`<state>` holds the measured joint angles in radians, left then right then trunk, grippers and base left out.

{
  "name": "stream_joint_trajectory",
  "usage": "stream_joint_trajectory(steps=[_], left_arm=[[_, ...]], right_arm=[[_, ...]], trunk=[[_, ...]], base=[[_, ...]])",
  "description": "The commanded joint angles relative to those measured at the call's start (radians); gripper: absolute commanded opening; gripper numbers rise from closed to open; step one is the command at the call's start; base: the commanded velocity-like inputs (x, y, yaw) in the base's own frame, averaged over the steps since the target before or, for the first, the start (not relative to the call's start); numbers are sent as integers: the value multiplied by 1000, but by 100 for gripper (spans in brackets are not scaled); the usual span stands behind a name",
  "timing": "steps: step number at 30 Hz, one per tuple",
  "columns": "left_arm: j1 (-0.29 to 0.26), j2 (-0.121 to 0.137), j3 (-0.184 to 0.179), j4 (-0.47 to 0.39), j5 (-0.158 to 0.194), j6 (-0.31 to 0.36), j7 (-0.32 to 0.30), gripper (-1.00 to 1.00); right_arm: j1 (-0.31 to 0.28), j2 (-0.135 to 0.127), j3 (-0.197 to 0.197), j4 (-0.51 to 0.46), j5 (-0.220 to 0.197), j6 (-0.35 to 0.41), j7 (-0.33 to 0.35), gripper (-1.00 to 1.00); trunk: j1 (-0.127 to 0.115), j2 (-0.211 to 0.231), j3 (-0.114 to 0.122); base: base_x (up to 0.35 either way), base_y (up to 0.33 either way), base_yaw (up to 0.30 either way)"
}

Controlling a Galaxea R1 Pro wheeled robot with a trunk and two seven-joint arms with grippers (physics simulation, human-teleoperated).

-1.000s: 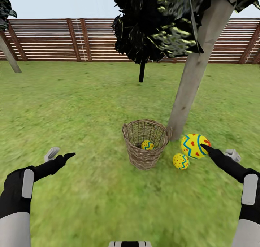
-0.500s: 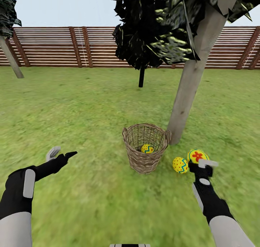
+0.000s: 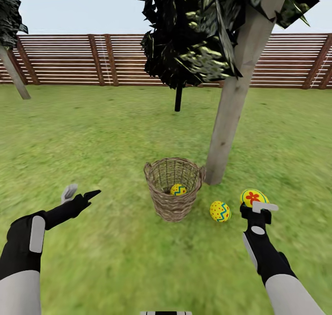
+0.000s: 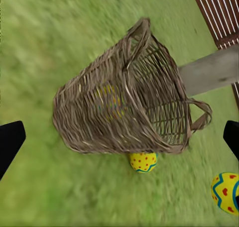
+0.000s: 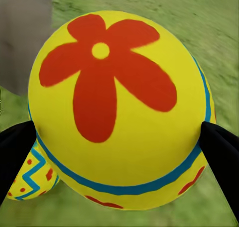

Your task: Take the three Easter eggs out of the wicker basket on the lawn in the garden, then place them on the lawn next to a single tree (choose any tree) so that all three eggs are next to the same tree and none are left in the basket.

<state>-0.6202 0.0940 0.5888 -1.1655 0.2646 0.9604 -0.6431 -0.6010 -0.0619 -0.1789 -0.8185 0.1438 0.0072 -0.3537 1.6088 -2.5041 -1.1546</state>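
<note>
flower egg [image 3: 253, 197] | flower end up | in right end effector [image 3: 259, 207]

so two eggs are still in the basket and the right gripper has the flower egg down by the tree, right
Not quite: one egg remains in the wicker basket, as the head view shows. A second egg lies on the lawn outside it. The right gripper does hold the flower egg near the tree.

A thin black-trunked dark tree [image 3: 178, 98] stands before the slatted wooden fence [image 3: 69, 59]
</note>
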Motion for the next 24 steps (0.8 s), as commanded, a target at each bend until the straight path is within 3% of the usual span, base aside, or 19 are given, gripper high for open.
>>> stream_joint_trajectory(steps=[1,12,19,24], left_arm=[[-1,0,3,0,-3,4,-6,100],[-1,0,6,0,-2,3,-6,100],[0,1,8,0,-2,3,-6,100],[0,1,8,0,-3,3,-6,100]], right_arm=[[0,0,0,1,8,0,-2,-100],[0,0,1,0,10,-1,-4,-100],[0,1,2,0,9,-1,1,-100],[0,1,2,1,10,0,-1,-100]], trunk=[[0,0,-1],[0,0,-1],[0,0,-1],[0,0,-1]], base=[[0,-316,258],[0,-314,286],[0,-51,46],[0,-239,253]])
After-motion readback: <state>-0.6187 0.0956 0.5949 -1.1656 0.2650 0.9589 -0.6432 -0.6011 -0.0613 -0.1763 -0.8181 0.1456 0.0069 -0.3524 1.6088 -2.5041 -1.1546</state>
